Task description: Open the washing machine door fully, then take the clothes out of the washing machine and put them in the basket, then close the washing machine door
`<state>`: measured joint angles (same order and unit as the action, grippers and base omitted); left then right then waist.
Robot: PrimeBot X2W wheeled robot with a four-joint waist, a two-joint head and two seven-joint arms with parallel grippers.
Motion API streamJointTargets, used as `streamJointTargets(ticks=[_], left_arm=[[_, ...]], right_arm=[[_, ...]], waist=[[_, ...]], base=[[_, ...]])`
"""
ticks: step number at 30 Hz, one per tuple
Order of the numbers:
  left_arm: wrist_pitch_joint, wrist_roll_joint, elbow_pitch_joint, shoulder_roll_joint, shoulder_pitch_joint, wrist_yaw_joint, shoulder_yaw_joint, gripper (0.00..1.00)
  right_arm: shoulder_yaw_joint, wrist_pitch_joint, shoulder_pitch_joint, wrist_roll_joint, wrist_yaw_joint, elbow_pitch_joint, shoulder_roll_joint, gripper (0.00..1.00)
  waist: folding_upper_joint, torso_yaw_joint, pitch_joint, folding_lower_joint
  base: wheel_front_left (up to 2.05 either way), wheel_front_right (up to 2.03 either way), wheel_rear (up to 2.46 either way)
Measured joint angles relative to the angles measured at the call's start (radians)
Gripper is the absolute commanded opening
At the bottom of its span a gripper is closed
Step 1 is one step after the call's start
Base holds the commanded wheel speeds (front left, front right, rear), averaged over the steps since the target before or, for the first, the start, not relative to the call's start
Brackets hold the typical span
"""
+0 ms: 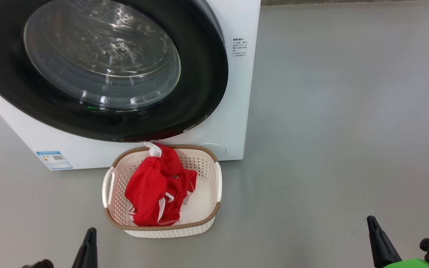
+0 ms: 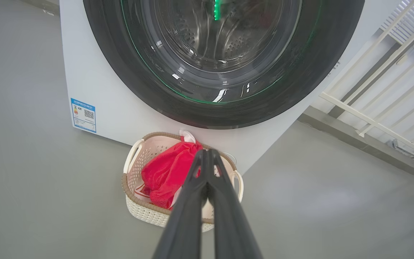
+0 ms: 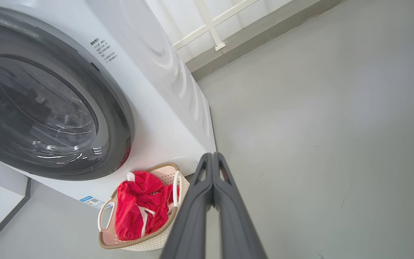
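Note:
The washing machine [image 1: 233, 111] [image 2: 95, 72] [image 3: 164, 90] stands with its door [image 1: 102, 63] [image 2: 225, 54] [image 3: 49, 115] flat against the front, black rim and glass window facing me. Just before it on the floor sits the basket [image 1: 214, 175] [image 2: 135, 208] [image 3: 138, 242]. The red garment with white trim [image 1: 158, 186] [image 2: 167, 172] [image 3: 138, 208] lies in it, on the basket's white bottom [image 1: 199, 204]. My left gripper [image 1: 89, 232] [image 2: 207, 153] is shut and empty, low at the left. My right gripper [image 1: 371, 219] [image 3: 212, 154] is shut and empty, low at the right.
Grey floor [image 1: 348, 111] stretches wide to the right of the machine. A white railing [image 2: 383, 100] [image 3: 210, 25] and a wall base run behind the machine. A blue label [image 1: 54, 159] marks the machine's lower left front.

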<state>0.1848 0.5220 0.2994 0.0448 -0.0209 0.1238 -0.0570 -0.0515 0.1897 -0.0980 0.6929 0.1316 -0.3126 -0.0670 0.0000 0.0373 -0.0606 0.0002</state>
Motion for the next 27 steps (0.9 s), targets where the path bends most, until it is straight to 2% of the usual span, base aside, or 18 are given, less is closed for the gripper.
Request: streamJointTargets(ticks=[27], left_arm=[[-0.079,0.271,-0.004,0.000,0.008,0.000,-0.004,0.00]], right_arm=[[-0.015,-0.077,0.042,0.237,0.000,0.009,0.004,0.00]], waist=[[0.0000,-0.010,0.015,-0.0001]], base=[[0.00,0.00,0.00]])
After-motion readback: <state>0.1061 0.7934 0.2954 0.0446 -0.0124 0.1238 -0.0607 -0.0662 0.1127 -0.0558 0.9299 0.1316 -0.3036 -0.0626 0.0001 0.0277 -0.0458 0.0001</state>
